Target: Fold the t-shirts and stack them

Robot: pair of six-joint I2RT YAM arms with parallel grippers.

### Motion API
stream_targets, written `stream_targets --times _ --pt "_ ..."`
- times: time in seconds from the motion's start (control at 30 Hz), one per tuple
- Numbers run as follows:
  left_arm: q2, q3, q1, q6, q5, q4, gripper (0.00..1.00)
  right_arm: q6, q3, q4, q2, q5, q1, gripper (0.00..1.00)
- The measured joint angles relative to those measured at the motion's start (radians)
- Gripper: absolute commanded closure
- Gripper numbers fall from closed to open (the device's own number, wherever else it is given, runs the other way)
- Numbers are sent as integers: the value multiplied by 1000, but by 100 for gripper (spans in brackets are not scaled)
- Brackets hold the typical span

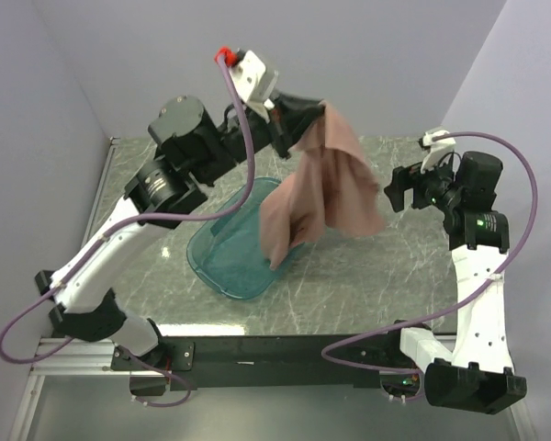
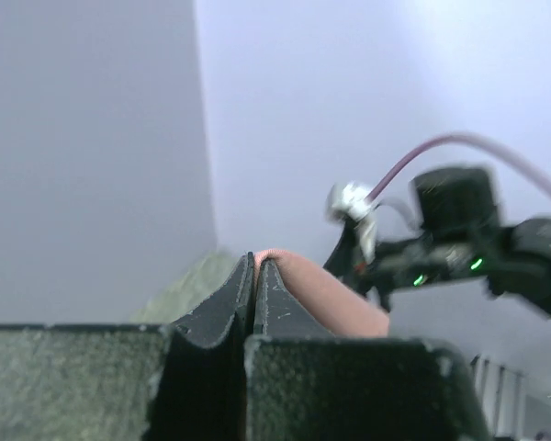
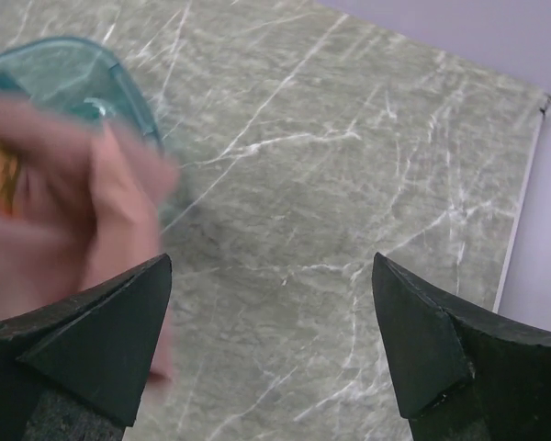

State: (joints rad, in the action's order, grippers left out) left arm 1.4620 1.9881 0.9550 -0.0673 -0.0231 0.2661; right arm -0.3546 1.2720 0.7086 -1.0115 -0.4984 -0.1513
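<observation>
A dusty-pink t-shirt [image 1: 320, 197] hangs bunched in the air above the table, its lower folds dangling over a teal tub. My left gripper [image 1: 320, 118] is raised high and shut on the shirt's top edge. In the left wrist view the closed jaws pinch a pink fold of the t-shirt [image 2: 335, 299] at the left gripper [image 2: 255, 262]. My right gripper [image 1: 392, 195] hovers just right of the hanging cloth, open and holding nothing. The right wrist view shows the right gripper [image 3: 272, 276] wide open over bare marble, with the blurred t-shirt [image 3: 69, 197] at the left.
A teal see-through plastic tub [image 1: 225, 259] sits on the grey marble table [image 1: 367, 276], left of centre; the tub [image 3: 69, 60] also shows in the right wrist view. Pale walls close in at the back and both sides. A black rail runs along the near edge.
</observation>
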Motion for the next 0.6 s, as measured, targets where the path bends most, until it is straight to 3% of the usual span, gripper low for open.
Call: stream_targets --times 0.1,0.2,0.6 --pt "100 175 8 -6 -66 -26 100 53 0 -21 -3 19 -21 5" --pt "162 257 9 -35 -122 -87 100 88 -5 -34 -4 38 -32 5" --pt "208 239 11 -182 -240 -332 100 157 -27 -84 0 122 -97 5"
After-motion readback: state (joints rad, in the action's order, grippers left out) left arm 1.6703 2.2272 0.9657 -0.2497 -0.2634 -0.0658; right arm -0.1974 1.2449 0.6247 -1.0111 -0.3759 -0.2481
